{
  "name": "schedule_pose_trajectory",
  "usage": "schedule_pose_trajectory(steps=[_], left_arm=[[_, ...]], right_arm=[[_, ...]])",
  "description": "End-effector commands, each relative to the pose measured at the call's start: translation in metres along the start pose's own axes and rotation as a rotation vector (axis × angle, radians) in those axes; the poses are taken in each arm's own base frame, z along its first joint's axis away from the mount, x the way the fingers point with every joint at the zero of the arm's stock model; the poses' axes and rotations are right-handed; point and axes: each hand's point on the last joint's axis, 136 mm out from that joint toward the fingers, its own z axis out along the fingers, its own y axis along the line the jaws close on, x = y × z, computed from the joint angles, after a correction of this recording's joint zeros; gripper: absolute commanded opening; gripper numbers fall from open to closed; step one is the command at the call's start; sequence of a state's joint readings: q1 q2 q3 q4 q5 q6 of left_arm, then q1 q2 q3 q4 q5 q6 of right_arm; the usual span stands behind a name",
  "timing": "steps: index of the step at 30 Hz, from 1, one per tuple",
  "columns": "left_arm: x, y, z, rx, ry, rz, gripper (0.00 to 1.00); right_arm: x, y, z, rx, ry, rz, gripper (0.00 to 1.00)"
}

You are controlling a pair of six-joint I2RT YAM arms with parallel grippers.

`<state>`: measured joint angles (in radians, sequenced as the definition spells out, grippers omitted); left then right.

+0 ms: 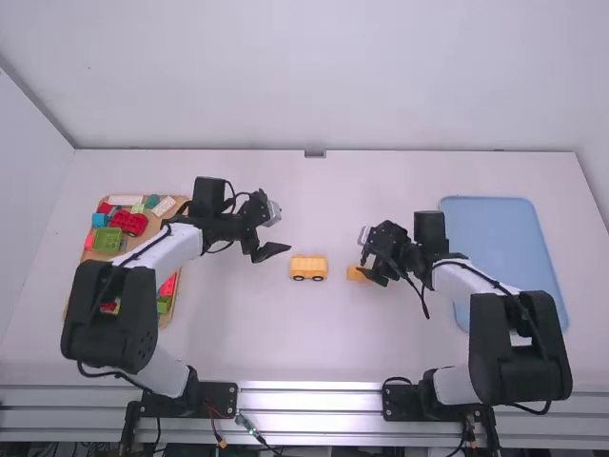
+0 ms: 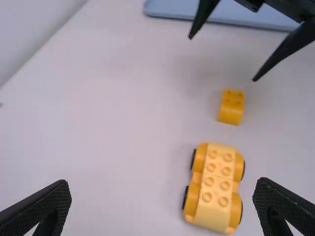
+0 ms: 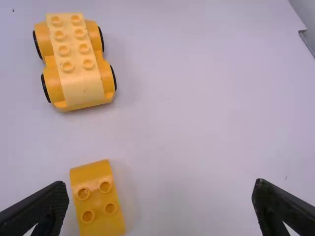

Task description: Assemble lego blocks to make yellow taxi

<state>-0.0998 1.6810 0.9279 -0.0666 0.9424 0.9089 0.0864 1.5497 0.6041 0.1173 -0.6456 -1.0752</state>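
The right arm [image 1: 390, 246] partly hides the small yellow block [image 1: 355, 273]; the left arm [image 1: 157, 255], part of the tray [image 1: 94, 256].

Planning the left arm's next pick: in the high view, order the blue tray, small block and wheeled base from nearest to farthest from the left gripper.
1. Wheeled base, just to the right of the left gripper.
2. Small block, farther right, by the right gripper.
3. Blue tray, at the table's far right.
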Motion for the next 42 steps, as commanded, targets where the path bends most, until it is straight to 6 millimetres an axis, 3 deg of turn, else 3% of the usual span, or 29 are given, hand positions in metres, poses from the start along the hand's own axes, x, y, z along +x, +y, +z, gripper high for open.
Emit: schedule_pose_trajectory(steps=[1,11,16,21,32,39,41,42], left_arm=[[-0.009,-0.016,0.01,0.109,-0.103,0.084,0.99],[0.005,-0.034,0.025,0.215,-0.183,0.123,0.99],[0.01,-0.047,0.04,0.262,-0.169,0.124,0.99],[0.014,-0.05,0.053,0.254,-0.12,0.166,0.99],[0.014,-0.05,0.054,0.254,-0.113,0.153,0.99],[0.014,-0.049,0.054,0.253,-0.113,0.152,0.99],[0.014,-0.05,0.054,0.254,-0.113,0.154,0.99],[0.013,-0.051,0.055,0.259,-0.114,0.156,0.99]], right_arm=[[-0.001,0.016,0.0,-0.027,-0.049,0.006,0.99],[-0.011,0.038,-0.007,-0.129,-0.204,0.005,0.99],[0.006,0.03,-0.001,-0.155,-0.215,0.075,0.99],[0.018,0.038,0.014,-0.234,-0.225,0.055,0.99],[0.036,0.027,0.028,-0.316,-0.294,0.036,1.0],[0.045,0.03,0.036,-0.335,-0.287,0.051,0.93],[0.045,0.031,0.039,-0.337,-0.285,0.055,0.86],[0.046,0.031,0.042,-0.34,-0.284,0.066,0.78]])
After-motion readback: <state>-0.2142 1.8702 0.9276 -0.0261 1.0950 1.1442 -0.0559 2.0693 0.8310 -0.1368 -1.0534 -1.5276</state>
